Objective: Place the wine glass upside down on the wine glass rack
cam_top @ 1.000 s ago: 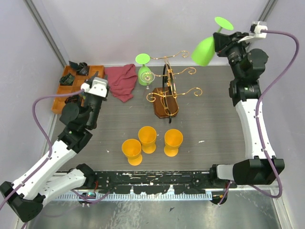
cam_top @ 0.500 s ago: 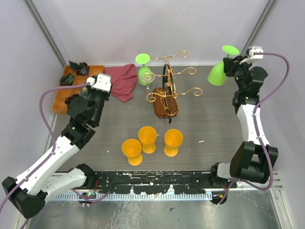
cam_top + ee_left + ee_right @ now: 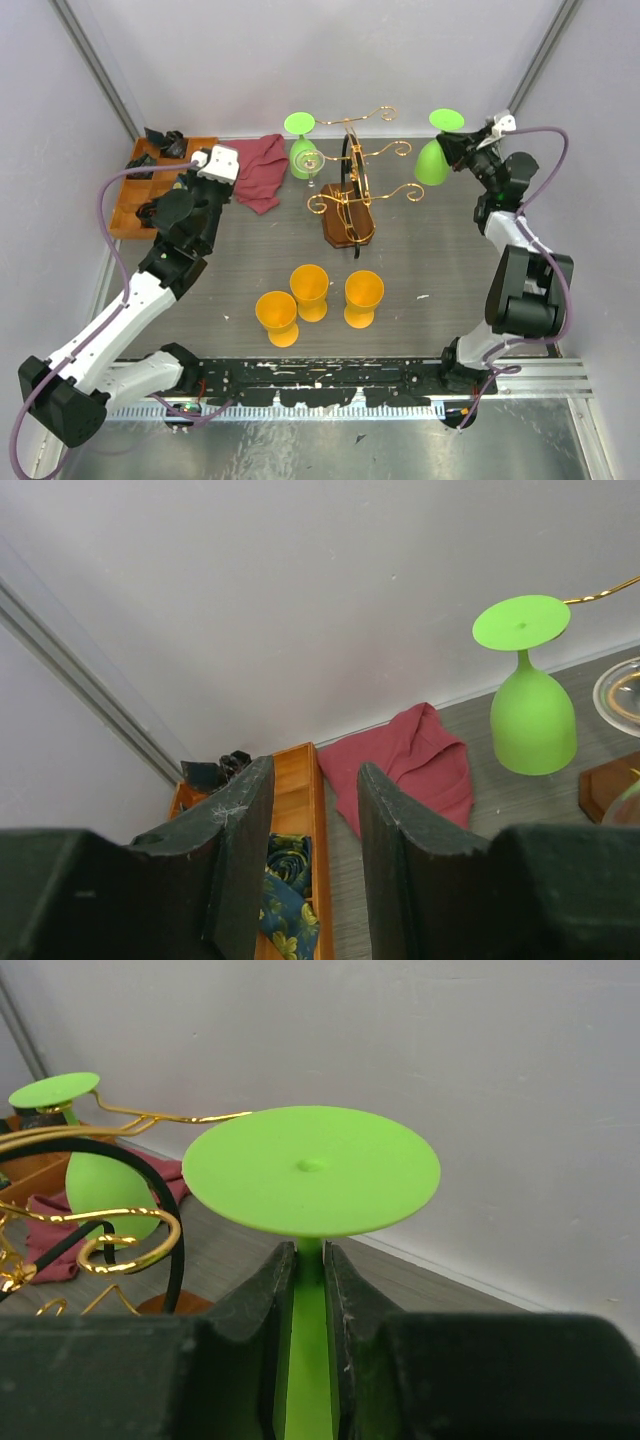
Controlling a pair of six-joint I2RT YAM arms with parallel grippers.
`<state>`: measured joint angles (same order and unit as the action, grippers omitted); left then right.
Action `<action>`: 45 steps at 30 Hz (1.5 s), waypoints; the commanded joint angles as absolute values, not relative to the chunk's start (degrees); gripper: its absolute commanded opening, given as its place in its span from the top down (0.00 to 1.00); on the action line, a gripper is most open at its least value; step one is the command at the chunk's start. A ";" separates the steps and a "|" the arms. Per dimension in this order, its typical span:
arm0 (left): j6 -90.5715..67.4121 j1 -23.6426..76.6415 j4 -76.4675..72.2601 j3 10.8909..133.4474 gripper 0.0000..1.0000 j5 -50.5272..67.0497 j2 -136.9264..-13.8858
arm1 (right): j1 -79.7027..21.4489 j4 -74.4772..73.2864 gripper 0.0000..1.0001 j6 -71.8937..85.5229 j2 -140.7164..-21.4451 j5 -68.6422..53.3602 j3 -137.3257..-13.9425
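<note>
My right gripper (image 3: 452, 146) is shut on the stem of a green wine glass (image 3: 434, 158), held upside down with its round foot (image 3: 311, 1169) on top, just right of the rack's right scroll arm (image 3: 130, 1243). The wine glass rack (image 3: 352, 192), gold wire on a brown wooden base, stands at the back middle. A second green wine glass (image 3: 303, 150) hangs upside down at its left side and also shows in the left wrist view (image 3: 530, 700). My left gripper (image 3: 312, 815) is open and empty above the tray's edge.
An orange-brown compartmented tray (image 3: 135, 185) with dark items stands at the back left. A red cloth (image 3: 254, 170) lies beside it. Three orange cups (image 3: 311, 291) stand in front of the rack. Walls close in behind and on both sides.
My right arm has swung the green glass down and left, from high at the back right to beside the rack's right arm. My left arm has reached a little further back.
</note>
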<state>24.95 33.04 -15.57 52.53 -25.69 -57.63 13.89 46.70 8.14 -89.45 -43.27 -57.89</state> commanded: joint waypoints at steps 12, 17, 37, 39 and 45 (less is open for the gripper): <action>23.28 27.79 -20.34 55.51 0.54 -23.29 -62.27 | 14.97 97.44 0.98 42.34 -113.81 -55.93 -69.94; 22.92 26.59 -20.70 55.37 0.54 -23.22 -63.20 | 13.45 94.65 0.96 41.45 -115.70 -57.77 -72.10; 22.59 24.26 -21.86 56.24 0.55 -24.16 -67.55 | 7.77 92.41 0.97 37.88 -126.32 -58.35 -83.24; 22.52 24.18 -21.86 56.46 0.55 -24.26 -67.99 | 7.45 92.40 0.97 38.29 -127.11 -58.79 -84.17; 22.30 23.91 -21.81 57.45 0.55 -24.43 -69.57 | 6.43 92.23 0.97 38.41 -128.56 -59.16 -85.81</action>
